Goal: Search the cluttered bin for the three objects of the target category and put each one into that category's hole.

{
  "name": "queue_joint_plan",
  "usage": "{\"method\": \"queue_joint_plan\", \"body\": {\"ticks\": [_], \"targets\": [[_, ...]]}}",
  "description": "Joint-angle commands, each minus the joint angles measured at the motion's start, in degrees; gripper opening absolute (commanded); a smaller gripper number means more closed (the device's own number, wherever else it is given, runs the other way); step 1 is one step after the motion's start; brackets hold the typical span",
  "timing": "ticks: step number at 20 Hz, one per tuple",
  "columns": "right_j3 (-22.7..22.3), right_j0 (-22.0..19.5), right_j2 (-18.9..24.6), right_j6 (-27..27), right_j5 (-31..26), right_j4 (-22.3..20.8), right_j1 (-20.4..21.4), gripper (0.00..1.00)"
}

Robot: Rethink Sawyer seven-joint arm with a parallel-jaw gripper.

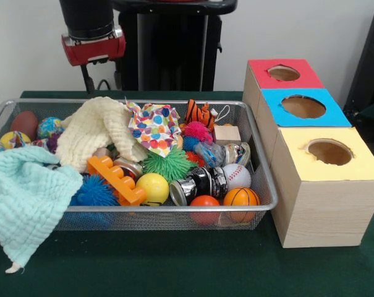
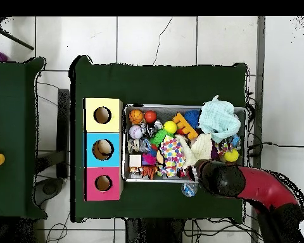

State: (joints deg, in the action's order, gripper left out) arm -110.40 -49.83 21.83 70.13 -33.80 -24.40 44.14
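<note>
A wire mesh bin (image 1: 174, 209) holds mixed clutter. Among it are a baseball (image 1: 236, 175), a small basketball (image 1: 241, 198), an orange ball (image 1: 204, 203), a yellow ball (image 1: 152, 187), a green spiky ball (image 1: 167, 164), two cans (image 1: 199, 182), an orange toy brick (image 1: 115, 179), a wooden block (image 1: 227, 133) and a tiger toy (image 1: 201, 113). Right of the bin stand three boxes with round holes: red (image 1: 284, 73), blue (image 1: 303, 106), yellow (image 1: 329, 151). My gripper (image 1: 91, 46) hangs above the bin's far left part, behind a cream cloth (image 1: 94, 130). Nothing shows in it.
A mint cloth (image 1: 23, 201) drapes over the bin's front left corner. A polka-dot cloth (image 1: 154, 127) lies mid-bin over other items. In the overhead view the red arm (image 2: 256, 186) reaches the bin's (image 2: 125, 142) edge nearest the base. Green table surrounds the bin.
</note>
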Motion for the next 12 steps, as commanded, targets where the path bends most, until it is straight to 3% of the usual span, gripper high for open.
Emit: {"method": "queue_joint_plan", "body": {"ticks": [1, 4, 12], "targets": [[-1.9, 2.9, -3.4, 14.7, -3.6, 6.6, -1.7, 1.00], [-2.6, 3.0, -4.0, 13.8, -0.6, 6.6, -1.4, 1.00], [-2.5, 3.4, -4.2, 8.8, 0.5, 5.4, -0.5, 1.00]]}}
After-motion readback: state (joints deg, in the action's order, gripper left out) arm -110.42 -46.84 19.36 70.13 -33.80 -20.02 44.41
